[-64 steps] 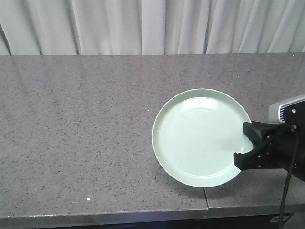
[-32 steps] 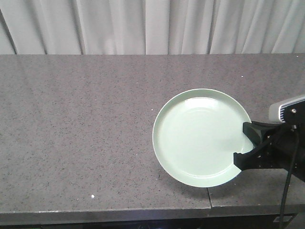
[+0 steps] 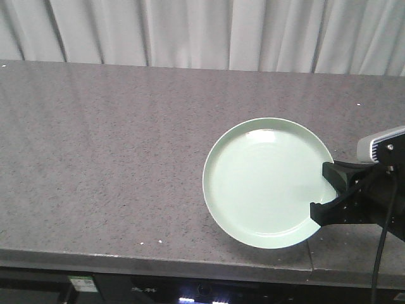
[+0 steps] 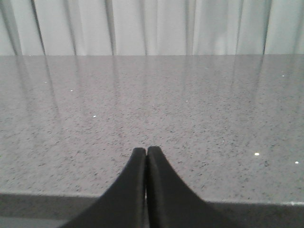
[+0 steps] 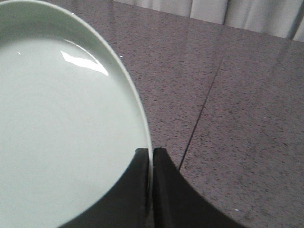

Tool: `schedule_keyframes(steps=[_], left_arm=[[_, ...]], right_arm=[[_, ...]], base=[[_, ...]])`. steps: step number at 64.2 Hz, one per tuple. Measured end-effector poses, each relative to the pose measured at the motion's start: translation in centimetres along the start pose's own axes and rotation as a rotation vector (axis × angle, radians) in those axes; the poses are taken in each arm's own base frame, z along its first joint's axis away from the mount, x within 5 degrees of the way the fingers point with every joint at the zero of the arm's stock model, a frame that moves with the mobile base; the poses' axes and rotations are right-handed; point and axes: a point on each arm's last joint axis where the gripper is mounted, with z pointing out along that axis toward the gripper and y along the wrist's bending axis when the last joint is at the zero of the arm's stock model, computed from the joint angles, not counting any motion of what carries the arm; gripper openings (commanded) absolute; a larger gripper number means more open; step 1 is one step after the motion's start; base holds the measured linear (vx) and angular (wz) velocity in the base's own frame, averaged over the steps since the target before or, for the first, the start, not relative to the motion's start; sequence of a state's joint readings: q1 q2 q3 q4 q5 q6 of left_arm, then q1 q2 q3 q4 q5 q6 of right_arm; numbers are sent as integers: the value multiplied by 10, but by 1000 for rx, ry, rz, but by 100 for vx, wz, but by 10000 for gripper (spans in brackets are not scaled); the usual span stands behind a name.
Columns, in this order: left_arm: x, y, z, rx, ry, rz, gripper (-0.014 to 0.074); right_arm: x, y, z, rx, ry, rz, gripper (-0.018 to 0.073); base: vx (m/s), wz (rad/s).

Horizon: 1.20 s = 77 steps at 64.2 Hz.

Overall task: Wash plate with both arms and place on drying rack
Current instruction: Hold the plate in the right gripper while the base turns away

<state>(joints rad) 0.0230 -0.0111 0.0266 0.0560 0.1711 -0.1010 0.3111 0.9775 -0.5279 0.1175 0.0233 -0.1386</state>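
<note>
While your right gripper [image 5: 152, 152] pinches the rim of the plate [image 3: 262, 183] and your left gripper [image 4: 146, 151] sits closed and empty, carry the plate level, lest it slip.

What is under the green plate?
The grey speckled counter spreads out around the plate. The patch right underneath is covered, so it cannot be seen. The right gripper pinches the plate's rim.

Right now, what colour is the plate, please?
The plate is pale mint green, clearest in the front-facing view.
</note>
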Motion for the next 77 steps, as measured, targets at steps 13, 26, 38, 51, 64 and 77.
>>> schedule_keyframes(steps=[13, 26, 38, 51, 64, 77], left_arm=[[0, 0, 0, 0, 0, 0, -6], [0, 0, 0, 0, 0, 0, -6], [0, 0, 0, 0, 0, 0, -6], [0, 0, 0, 0, 0, 0, -6], [0, 0, 0, 0, 0, 0, -6], [0, 0, 0, 0, 0, 0, -6]], right_arm=[[0, 0, 0, 0, 0, 0, -8], [0, 0, 0, 0, 0, 0, -8], [0, 0, 0, 0, 0, 0, -8], [0, 0, 0, 0, 0, 0, -8], [0, 0, 0, 0, 0, 0, -8], [0, 0, 0, 0, 0, 0, -8]], base=[[-8, 37], [-9, 38], [-9, 37], [-9, 35], [-9, 35], [-9, 37]])
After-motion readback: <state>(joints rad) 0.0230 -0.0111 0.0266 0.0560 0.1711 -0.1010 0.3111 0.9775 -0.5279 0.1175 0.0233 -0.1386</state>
